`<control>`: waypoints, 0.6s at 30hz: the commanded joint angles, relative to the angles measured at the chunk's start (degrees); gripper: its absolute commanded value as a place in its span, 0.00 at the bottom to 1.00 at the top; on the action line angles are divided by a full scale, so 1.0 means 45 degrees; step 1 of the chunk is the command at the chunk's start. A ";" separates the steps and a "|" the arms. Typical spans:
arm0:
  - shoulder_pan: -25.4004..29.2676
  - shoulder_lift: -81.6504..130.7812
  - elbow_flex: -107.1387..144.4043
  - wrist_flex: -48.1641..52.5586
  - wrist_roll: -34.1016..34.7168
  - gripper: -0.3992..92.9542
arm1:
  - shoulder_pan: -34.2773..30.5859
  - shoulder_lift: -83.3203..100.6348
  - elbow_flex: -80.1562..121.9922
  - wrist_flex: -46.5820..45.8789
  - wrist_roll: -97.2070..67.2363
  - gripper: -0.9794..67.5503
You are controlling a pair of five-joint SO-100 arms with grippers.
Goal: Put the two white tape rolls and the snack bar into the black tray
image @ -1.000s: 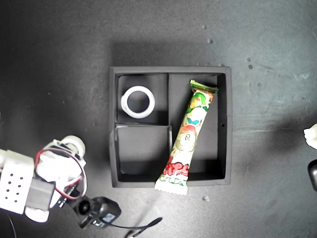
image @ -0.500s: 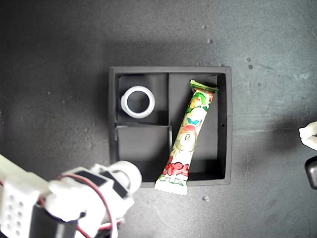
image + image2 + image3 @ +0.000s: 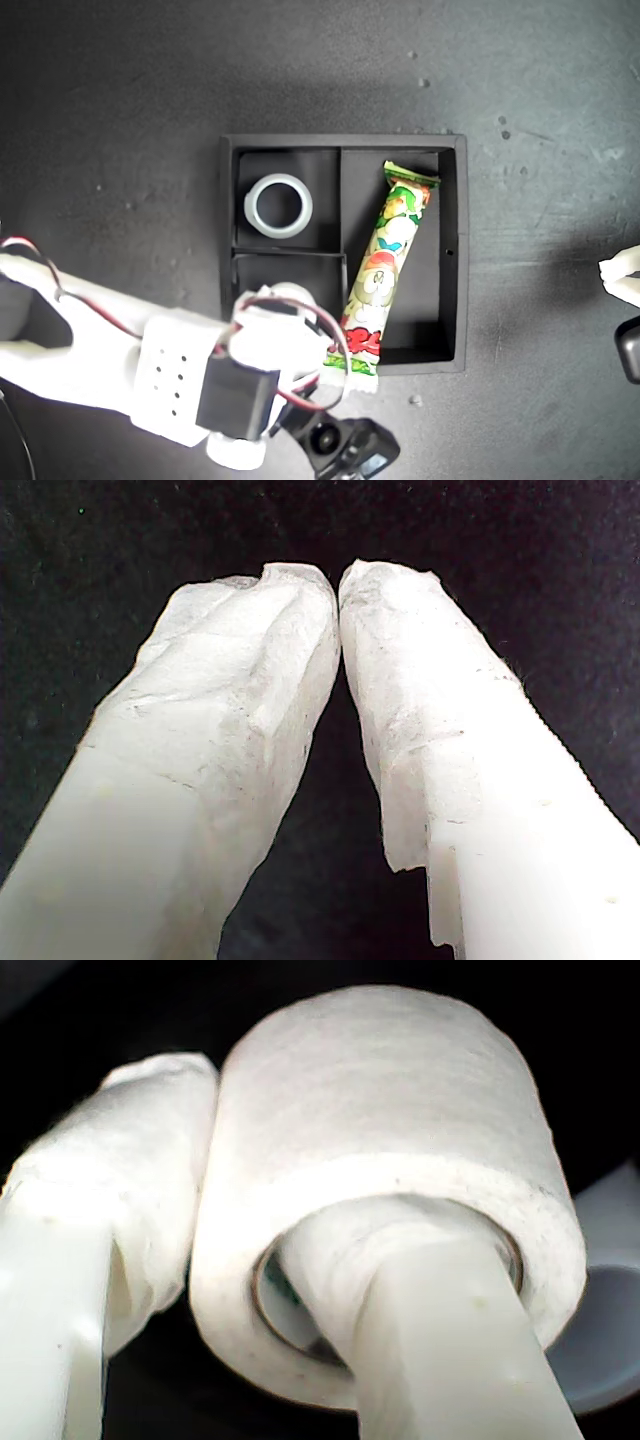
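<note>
Small roll (image 3: pixel 385 1175): clamped in my second gripper (image 3: pixel 300 1260), one finger (image 3: pixel 440 1350) through its core, the other against its outer wall. In the exterior view this roll (image 3: pixel 290 297) sits over the tray's (image 3: pixel 462 250) lower-left small compartment; whether it touches the floor cannot be told. Large roll (image 3: pixel 278 205): flat in the upper-left compartment. Bar (image 3: pixel 385 270): aslant in the long compartment, lower end over the tray wall, just beside the second gripper (image 3: pixel 285 315). My first gripper (image 3: pixel 338 580): tips together, nothing held.
</note>
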 commanded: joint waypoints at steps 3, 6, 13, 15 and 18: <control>0.0078 0.0293 -0.0488 0.0234 0.0098 0.03 | -0.0020 0.0195 -0.0039 -0.0156 -0.0547 0.01; 0.0117 0.0605 -0.0039 0.0234 -0.0039 0.07 | 0.0020 0.0195 -0.0020 -0.0176 -0.0566 0.01; 0.0176 0.1328 0.0547 0.0234 -0.0117 0.08 | 0.0059 0.0195 0.0039 -0.0313 -0.0664 0.01; 0.0176 0.1582 0.0801 0.0234 -0.0117 0.08 | 0.0059 0.0195 0.0039 -0.0352 -0.0684 0.01; 0.0156 0.1953 0.0859 0.0254 0.0000 0.08 | 0.0098 0.0195 0.0078 -0.0332 -0.0645 0.01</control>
